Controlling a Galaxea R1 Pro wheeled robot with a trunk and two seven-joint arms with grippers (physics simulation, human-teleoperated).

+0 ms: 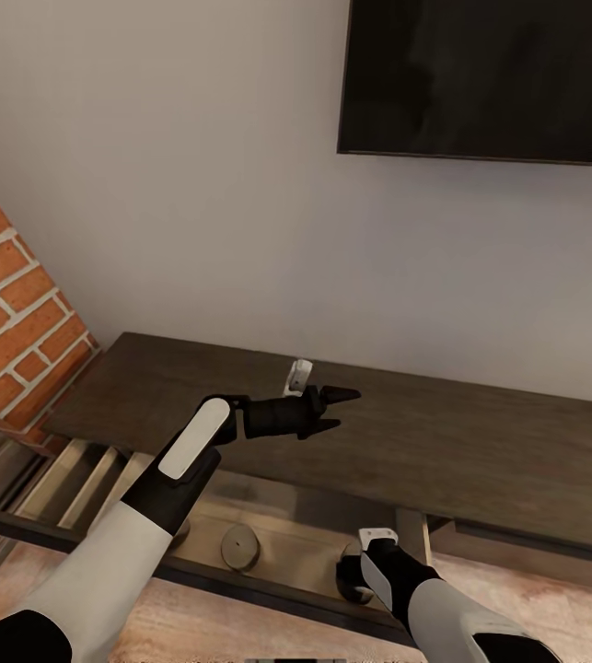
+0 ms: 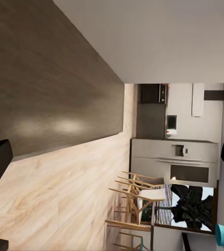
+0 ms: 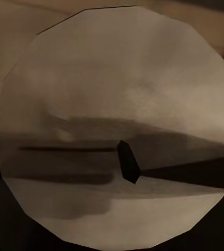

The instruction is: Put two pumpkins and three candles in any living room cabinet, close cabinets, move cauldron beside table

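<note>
Dark cabinet [image 1: 443,442] drawer pulled out, left gripper [image 1: 340,410] parted above, right gripper [image 1: 355,573] hidden, perhaps on candle [image 3: 114,128].

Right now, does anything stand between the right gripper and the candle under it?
Nothing visible does. The right gripper is down inside the open drawer of the cabinet, and the candle faces its wrist camera close up, wick uncovered. A second candle lies apart.

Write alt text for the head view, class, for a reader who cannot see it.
The left gripper hovers open above the dark wooden cabinet, whose drawer is pulled out with a round candle inside. The right arm reaches down into the drawer; a television hangs above.
</note>
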